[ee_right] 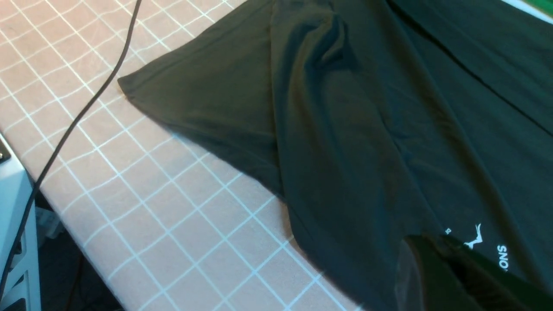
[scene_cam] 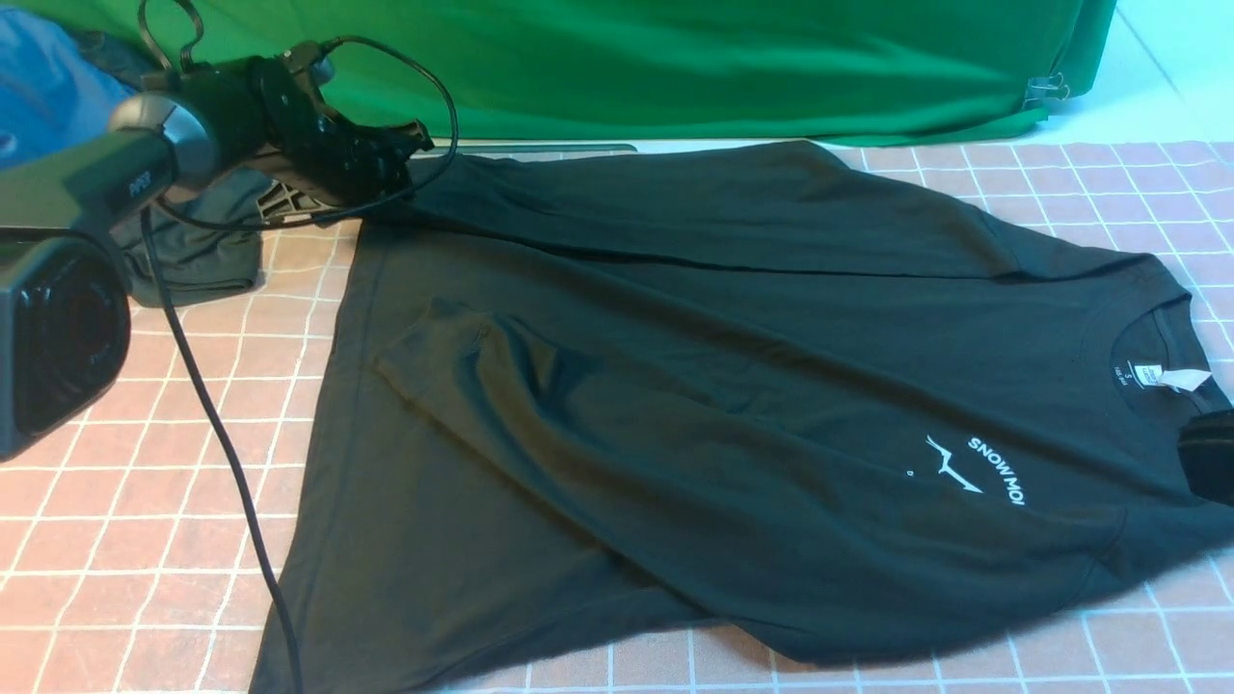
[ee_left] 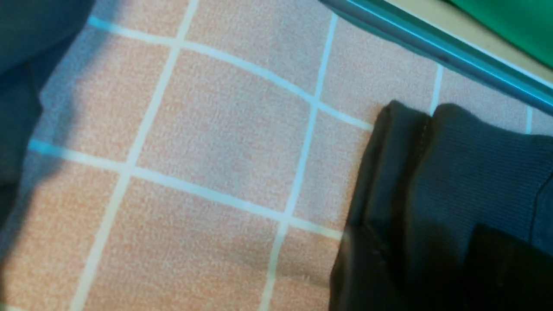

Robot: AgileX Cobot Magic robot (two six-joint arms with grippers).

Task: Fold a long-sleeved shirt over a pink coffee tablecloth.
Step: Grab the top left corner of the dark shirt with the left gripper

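Close view of a pink tablecloth [ee_left: 207,142] crossed by thin white grid lines. The ribbed cuff of a dark shirt [ee_left: 475,172] lies on it. Past the cuff run a teal strip [ee_left: 453,52] and a green cloth [ee_left: 518,26]. More dark fabric [ee_left: 26,65] overlaps the far corner.

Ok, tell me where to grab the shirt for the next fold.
Probably the far hem corner of the shirt, from the left: its edge lies flat and free on the tablecloth, right by the left gripper.

Wide front, close left wrist, wide right wrist, shared shirt [scene_cam: 733,366]
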